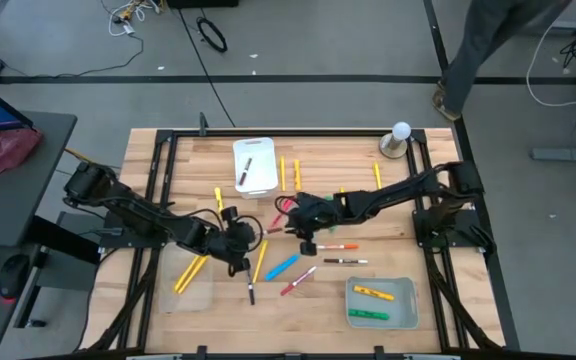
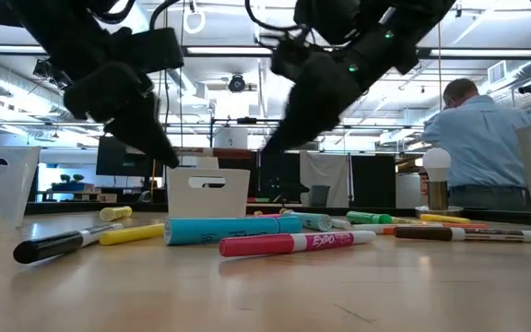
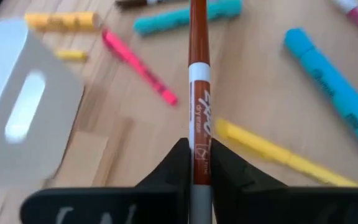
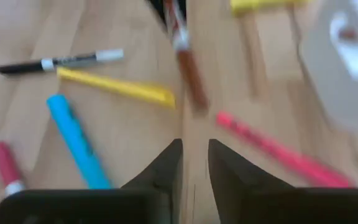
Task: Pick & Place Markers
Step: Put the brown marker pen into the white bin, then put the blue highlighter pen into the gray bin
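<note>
My left gripper [image 3: 199,163] is shut on a brown-capped white marker [image 3: 199,81] above the table's middle [image 1: 246,238]. Just right of it my right gripper [image 1: 293,222] stands with a narrow gap [image 4: 194,163] and nothing between its fingers; the brown marker [image 4: 188,68] lies ahead of it, apart. Loose markers lie flat on the wood: blue [image 1: 281,267], yellow [image 1: 193,270], red [image 1: 298,281], pink [image 3: 140,67], black [image 4: 55,62]. My left gripper pinches the brown marker's white barrel near its grey end [image 3: 199,149] between its two fingers. The fingers slant down from the table's left, and the marker runs on ahead along them, cap end forward. It is lifted clear of the table.
A white tray [image 1: 253,165] holding a dark marker stands at the far middle. At the near right is a grey tray [image 1: 408,300] with yellow and green markers, and at the near left a clear tray [image 1: 190,295]. A white ball on a stand [image 1: 399,138] stands far right. A person [image 2: 473,148] is beyond the table.
</note>
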{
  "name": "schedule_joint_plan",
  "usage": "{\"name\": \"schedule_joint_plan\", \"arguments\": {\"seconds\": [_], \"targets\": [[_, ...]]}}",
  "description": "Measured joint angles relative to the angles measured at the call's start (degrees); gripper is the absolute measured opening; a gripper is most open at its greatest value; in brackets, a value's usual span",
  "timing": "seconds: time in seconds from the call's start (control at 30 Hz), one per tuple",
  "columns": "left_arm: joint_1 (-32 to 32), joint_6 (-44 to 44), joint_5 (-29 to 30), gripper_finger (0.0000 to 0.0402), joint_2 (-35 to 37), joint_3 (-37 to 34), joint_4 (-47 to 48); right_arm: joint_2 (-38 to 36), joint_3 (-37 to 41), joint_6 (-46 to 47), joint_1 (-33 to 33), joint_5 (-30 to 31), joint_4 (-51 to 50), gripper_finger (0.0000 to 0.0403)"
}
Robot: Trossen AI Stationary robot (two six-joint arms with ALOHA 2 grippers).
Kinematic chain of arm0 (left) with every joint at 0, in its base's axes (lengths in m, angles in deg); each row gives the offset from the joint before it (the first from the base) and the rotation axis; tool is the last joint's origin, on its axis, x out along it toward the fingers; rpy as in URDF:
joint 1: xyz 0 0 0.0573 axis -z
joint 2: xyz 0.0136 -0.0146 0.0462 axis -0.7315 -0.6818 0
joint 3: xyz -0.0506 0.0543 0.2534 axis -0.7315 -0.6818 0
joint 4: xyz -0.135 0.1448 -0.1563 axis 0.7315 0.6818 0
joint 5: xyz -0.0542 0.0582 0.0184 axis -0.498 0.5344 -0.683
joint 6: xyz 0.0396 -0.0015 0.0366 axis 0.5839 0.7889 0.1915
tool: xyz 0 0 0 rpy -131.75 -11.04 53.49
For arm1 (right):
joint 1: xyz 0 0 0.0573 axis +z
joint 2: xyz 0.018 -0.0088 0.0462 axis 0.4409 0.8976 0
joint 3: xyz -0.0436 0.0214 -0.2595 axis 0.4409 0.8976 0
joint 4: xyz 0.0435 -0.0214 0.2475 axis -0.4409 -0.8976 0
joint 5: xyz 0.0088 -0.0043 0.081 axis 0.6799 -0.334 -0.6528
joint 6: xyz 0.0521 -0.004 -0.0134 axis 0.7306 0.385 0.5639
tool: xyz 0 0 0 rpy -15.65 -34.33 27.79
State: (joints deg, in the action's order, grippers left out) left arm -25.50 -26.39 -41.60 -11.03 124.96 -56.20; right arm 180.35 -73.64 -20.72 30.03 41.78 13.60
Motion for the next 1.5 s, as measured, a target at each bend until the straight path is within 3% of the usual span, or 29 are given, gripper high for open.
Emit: {"name": "schedule_joint_plan", "arguments": {"seconds": [0.1, 0.23, 0.37, 0.57, 0.67, 0.83, 1.03, 1.23, 1.5], "targets": [[-0.65, -4.03, 3.12, 0.0041, 3.13, 0.72, 5.42, -2.59, 0.0, 4.64, 1.19, 0.56, -6.26, 0.0086], [-3.89, -11.89, 7.55, 0.0038, 8.42, 5.87, 20.14, -3.43, 0.04, 7.4, 3.84, 5.62, -9.29, 0.0084], [-12.32, -16.6, 3.5, 0.0038, 12.02, 12.92, 31.07, -3.45, 0.07, 7.0, 6.25, 9.07, -5.78, 0.0078], [-32.03, -6.67, -18.21, 0.0038, 8.42, 16.81, 27.18, -3.45, 0.07, 3.95, 8.18, 10.78, 1.86, 0.0069], [-39.11, -5.58, -23.6, 0.0038, 3.53, 16.63, 27.89, -3.45, 0.07, 3.67, 8.71, 10.84, 3.07, 0.0065], [-46.02, -5.3, -27.7, 0.0053, -4.49, 16.64, 23.75, -3.45, 0.07, 3.68, 9.53, 10.86, 1.9, 0.006], [-48.99, -5.35, -30.16, 0.0052, -10.42, 16.65, 17.22, -3.45, 2.08, 3.76, 9.67, 10.86, 4.09, 0.0059], [-50.07, -5.19, -30.42, 0.0058, -12.91, 16.65, 14.76, -3.45, 4.79, 5.62, 9.64, 10.82, 6.55, 0.0059], [-50.1, -2.56, -28.45, 0.0108, -12.89, 16.65, 13.01, -3.45, 7.74, 7.2, 9.64, 10.79, 11.84, 0.0059]]}}
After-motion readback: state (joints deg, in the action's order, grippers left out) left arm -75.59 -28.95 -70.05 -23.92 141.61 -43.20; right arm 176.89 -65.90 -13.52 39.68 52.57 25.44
